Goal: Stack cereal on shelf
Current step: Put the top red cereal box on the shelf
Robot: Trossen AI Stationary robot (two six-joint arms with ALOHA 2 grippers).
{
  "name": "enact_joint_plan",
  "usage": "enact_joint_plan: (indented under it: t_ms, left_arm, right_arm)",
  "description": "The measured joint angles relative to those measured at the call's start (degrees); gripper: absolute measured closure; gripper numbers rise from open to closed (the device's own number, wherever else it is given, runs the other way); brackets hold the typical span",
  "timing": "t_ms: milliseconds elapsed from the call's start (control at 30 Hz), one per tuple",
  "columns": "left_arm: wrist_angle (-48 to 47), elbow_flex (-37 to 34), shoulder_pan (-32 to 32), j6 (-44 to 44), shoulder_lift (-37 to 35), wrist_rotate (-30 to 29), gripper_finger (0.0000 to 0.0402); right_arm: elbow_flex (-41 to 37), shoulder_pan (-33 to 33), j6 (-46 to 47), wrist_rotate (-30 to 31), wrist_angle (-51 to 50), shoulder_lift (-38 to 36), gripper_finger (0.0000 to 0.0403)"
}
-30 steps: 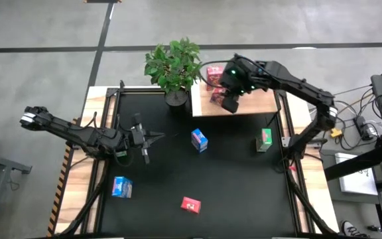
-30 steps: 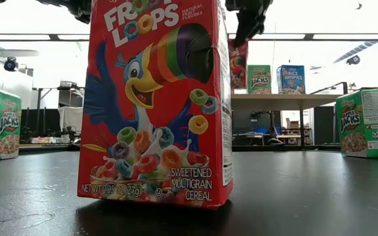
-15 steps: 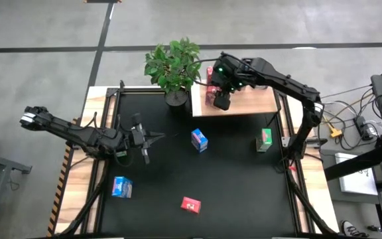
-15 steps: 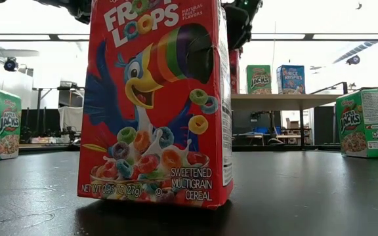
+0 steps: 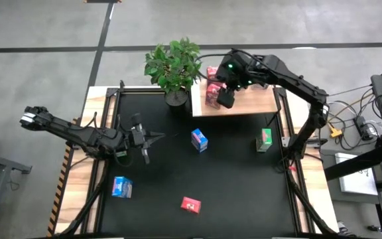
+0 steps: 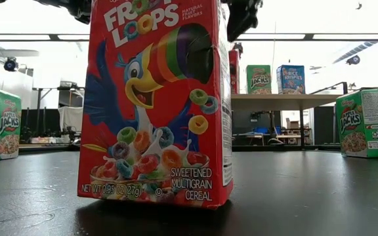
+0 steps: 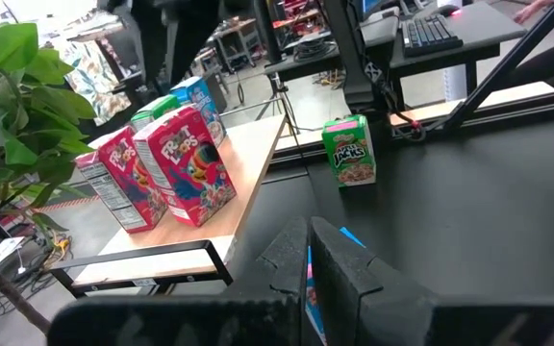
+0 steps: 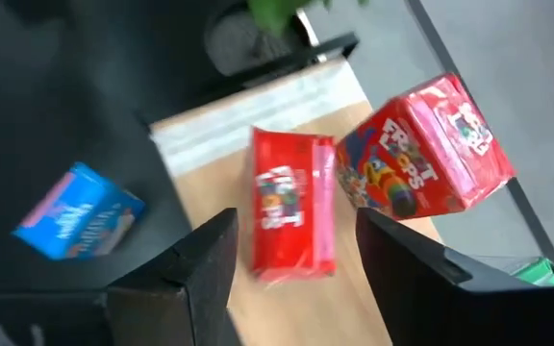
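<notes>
Right wrist view: right end effector (image 8: 291, 245) spread wide above the shelf (image 8: 349, 298), with a red cereal box (image 8: 291, 207) standing free below the gap between its fingers, untouched. Second red box (image 8: 421, 154) just beside it. High view: left end effector (image 5: 152, 137) pressed together, empty, over the worktop (image 5: 231, 179), well apart from the blue box (image 5: 199, 139).

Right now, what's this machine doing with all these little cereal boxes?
It is shelving them. The right gripper hangs open over the pale wooden shelf, just above a red box standing there beside another red box. The left gripper waits shut over the black table, where several boxes remain.
</notes>
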Motion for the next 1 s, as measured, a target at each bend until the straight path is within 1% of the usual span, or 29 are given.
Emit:
enact_joint_plan:
  t_ms: [100,200,400,467,600,667,767,900,1000]
  left_arm:
    - [0.00,0.00,0.00,0.00,0.02,0.00,0.0402]
    - [-0.13,0.00,0.00,0.00,0.00,0.00,0.0402]
    - [-0.59,-0.11,0.00,0.24,0.02,0.01,0.0402]
    - [-0.58,-0.13,0.00,1.07,0.01,0.00,0.0402]
    - [-0.66,0.13,0.00,2.39,0.02,0.02,0.0402]
    - [-0.61,0.15,0.00,3.02,0.00,0.00,0.0402]
    - [-0.72,0.15,0.00,3.52,0.02,0.02,0.0402]
    - [-0.76,0.15,0.00,3.61,0.02,0.02,0.0402]
    - [-0.77,0.15,0.00,3.61,0.02,0.01,0.0402]
  right_arm:
    - [-0.90,2.92,1.40,-0.44,0.17,-1.78,0.0223]
    - [-4.49,7.20,2.48,-0.39,2.23,-2.93,0.0247]
    - [-18.12,13.73,3.72,0.70,14.31,-4.71,0.0308]
    - [-22.56,15.04,4.82,4.62,17.49,-4.83,0.0329]
    - [-30.85,16.79,6.50,16.70,22.54,-5.39,0.0368]
    - [-34.43,16.84,8.05,21.08,25.67,-5.99,0.0385]
    - [-38.68,16.67,9.99,23.47,30.45,-6.99,0.0393]
    - [-42.15,16.43,10.00,26.50,34.87,-9.33,0.0394]
    - [-42.91,15.63,9.89,28.61,34.95,-10.98,0.0394]
